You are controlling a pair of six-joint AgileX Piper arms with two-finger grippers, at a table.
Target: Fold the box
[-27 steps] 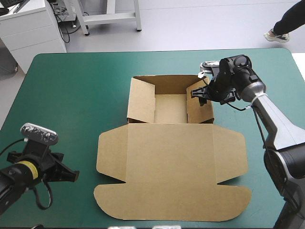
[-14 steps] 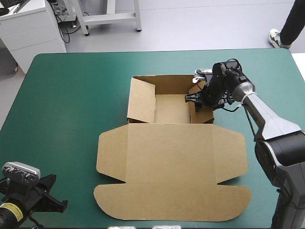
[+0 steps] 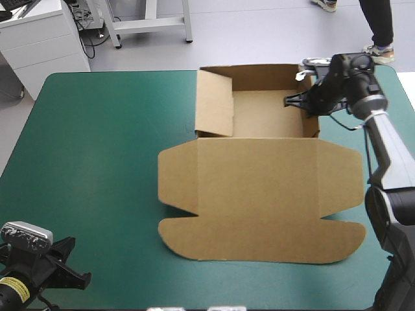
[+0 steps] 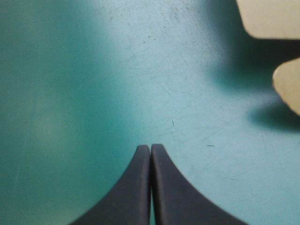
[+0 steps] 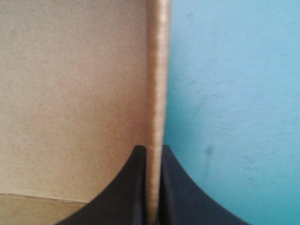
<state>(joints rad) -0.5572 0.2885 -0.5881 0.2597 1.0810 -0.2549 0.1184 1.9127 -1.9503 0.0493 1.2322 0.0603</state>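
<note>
The open box is being moved; the right pincer pinches the right wall. The left pincer is shut, holding nothing. Next, I think that wall needs letting go.

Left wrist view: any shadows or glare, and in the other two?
Left wrist view: the box's lid flaps cast dark shadows on the teal-green cover; a paler sheen lies ahead of the left gripper. Right wrist view: the wall edge in the right gripper's jaws catches bright light. High view: even light, no strong shadows.

box right of table centre | right pincer on its right wall | left pincer near-left corner
</note>
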